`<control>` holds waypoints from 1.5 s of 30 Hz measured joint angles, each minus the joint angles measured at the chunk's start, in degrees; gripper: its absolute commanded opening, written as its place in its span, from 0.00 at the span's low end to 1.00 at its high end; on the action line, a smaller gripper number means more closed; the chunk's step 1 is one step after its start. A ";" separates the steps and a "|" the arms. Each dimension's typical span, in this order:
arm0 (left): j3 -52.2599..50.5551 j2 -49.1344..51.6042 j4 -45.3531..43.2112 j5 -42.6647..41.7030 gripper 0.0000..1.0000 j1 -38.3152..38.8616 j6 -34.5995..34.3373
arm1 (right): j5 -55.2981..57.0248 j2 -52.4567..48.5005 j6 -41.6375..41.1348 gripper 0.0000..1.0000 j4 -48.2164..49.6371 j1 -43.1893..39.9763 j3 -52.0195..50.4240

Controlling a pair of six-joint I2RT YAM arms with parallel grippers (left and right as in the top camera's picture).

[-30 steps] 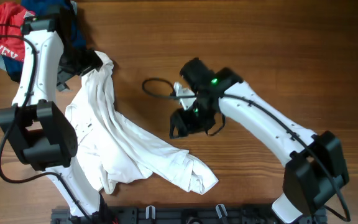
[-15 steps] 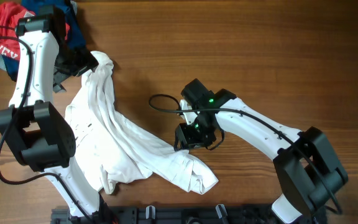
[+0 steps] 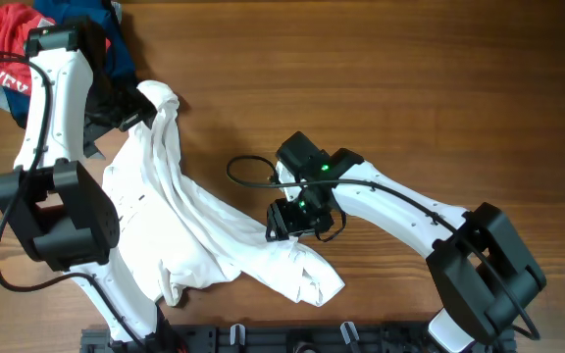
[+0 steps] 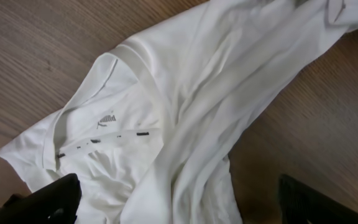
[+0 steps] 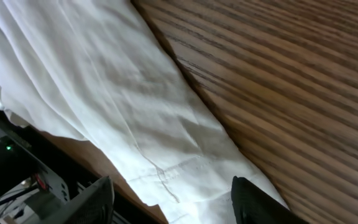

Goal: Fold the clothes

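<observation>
White shirt [image 3: 204, 211]: thin, limp, light; judged apt to slump, so pinch hem [image 5: 179, 167] or collar [image 4: 135, 62]; left gripper [image 4: 179, 210] spread wide; right gripper [image 5: 176, 202] parted over hem, empty.

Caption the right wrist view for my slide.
Open right hand poised over the white shirt on the wooden table.

Wrinkled white shirt [image 4: 191, 124] with collar [image 4: 79, 102], spread across wooden table [image 4: 30, 43]
</observation>
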State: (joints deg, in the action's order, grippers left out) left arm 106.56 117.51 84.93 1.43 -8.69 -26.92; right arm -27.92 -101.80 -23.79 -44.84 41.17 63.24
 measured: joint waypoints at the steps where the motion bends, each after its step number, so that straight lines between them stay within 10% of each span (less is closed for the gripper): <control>1: -0.02 -0.39 0.22 0.00 1.00 0.00 0.00 | 0.15 0.00 -0.11 0.63 0.09 0.00 0.00; 13: -2.89 -26.45 4.92 0.04 1.00 0.00 -0.20 | 1.01 0.00 -0.22 0.64 1.66 0.00 0.00; 21: -12.07 -36.15 6.12 0.04 1.00 0.00 -0.37 | 3.54 0.00 0.02 0.84 2.54 0.00 0.00; 28: -23.10 -40.76 2.54 0.04 1.00 0.00 -0.37 | 5.01 0.00 3.08 0.55 1.79 0.00 0.00; 45: -34.97 -41.24 -5.95 -1.33 1.00 0.00 -0.37 | 3.52 0.00 3.02 0.62 4.85 0.00 -4.98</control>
State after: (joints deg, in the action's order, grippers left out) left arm 71.59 76.27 78.98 0.10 -8.69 -27.29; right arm -24.40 -101.80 -20.78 -39.99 41.17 58.26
